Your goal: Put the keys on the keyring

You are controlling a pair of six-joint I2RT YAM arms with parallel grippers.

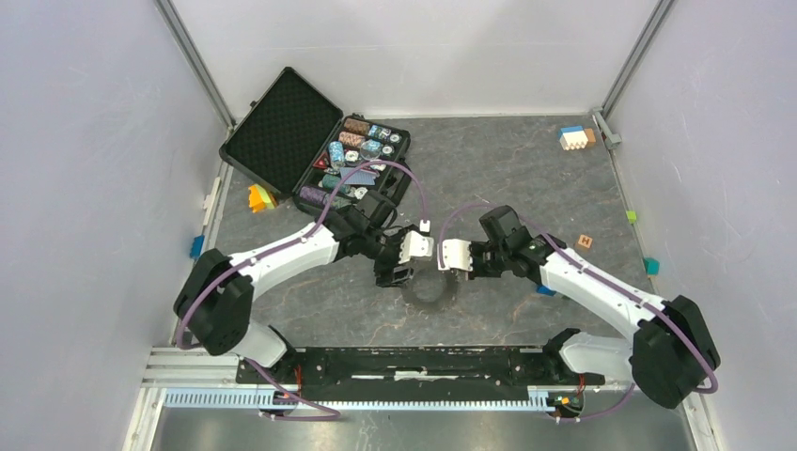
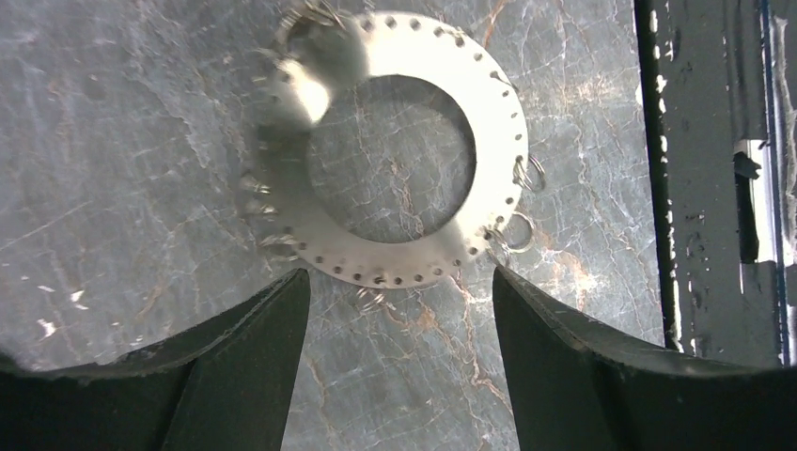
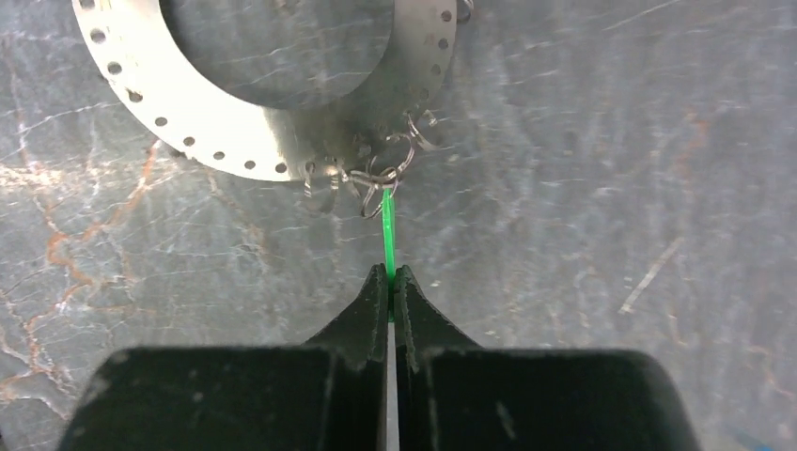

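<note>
From above unseen, right end effector (image 3: 390,278) pinches green key (image 3: 387,230); left end effector (image 2: 399,272) gapes.

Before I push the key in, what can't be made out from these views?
- Right wrist: green key edge-on in the shut right end effector; whether its tip is inside a split ring is too small to tell.
- Right wrist: keyring cut by the top edge.
- Left wrist: keyring's upper-left rim blurred by glare.
- Top view: key and split rings too small to see.
</note>
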